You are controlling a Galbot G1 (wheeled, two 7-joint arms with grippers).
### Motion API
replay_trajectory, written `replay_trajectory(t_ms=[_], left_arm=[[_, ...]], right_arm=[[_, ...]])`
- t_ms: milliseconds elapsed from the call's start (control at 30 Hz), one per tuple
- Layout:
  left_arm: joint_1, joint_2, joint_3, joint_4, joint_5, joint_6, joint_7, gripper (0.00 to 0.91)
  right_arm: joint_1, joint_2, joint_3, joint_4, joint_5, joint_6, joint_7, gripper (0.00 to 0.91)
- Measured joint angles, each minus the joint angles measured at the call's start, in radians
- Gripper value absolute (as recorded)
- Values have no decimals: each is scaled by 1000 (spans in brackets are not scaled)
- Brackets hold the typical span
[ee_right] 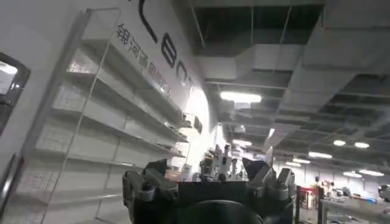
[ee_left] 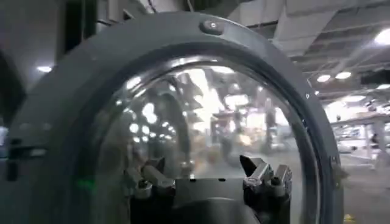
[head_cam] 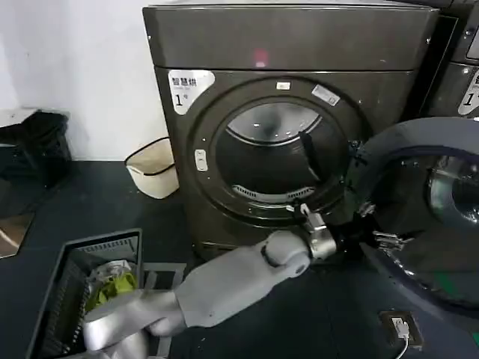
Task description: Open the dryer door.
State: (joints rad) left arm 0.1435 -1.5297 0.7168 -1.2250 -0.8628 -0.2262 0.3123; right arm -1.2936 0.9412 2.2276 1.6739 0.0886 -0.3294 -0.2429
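Observation:
The dryer door (head_cam: 419, 146) stands swung wide open to the right of the dryer (head_cam: 284, 45), its dark grey inner face and bulging glass turned toward me. The round drum opening (head_cam: 281, 153) is exposed. My left arm reaches across from the lower left, and my left gripper (head_cam: 378, 224) is at the door's near inner rim. In the left wrist view the door (ee_left: 73, 109) looms close behind my left gripper (ee_left: 207, 176), which is open with nothing between its fingers. My right gripper (ee_right: 204, 176) is open and points up toward the ceiling.
A cream basket (head_cam: 153, 168) stands on the floor left of the dryer. A grey crate (head_cam: 56, 299) with clothes sits at the lower left. A second machine (head_cam: 460, 67) stands behind the open door. A small floor socket (head_cam: 400, 327) lies at the lower right.

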Motion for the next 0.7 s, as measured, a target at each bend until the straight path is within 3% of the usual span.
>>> replay_trajectory(t_ms=[233,433,533,700], left_arm=[[51,94,-39,-74,-11,-30,-16,907],[144,256,-143,-211,-5,-45,-72,907],[201,349,-174,-287,26,-120,-128,907],[296,516,-243,-415,11,-106,-82,907]], right_arm=[[6,0,-4,2,-14,4,-1,907],[12,3,-15,15,-20,3,-1,907],[17,9,-20,26,-21,1,-2,907],[17,17,-22,38,-21,-1,-2,907]])
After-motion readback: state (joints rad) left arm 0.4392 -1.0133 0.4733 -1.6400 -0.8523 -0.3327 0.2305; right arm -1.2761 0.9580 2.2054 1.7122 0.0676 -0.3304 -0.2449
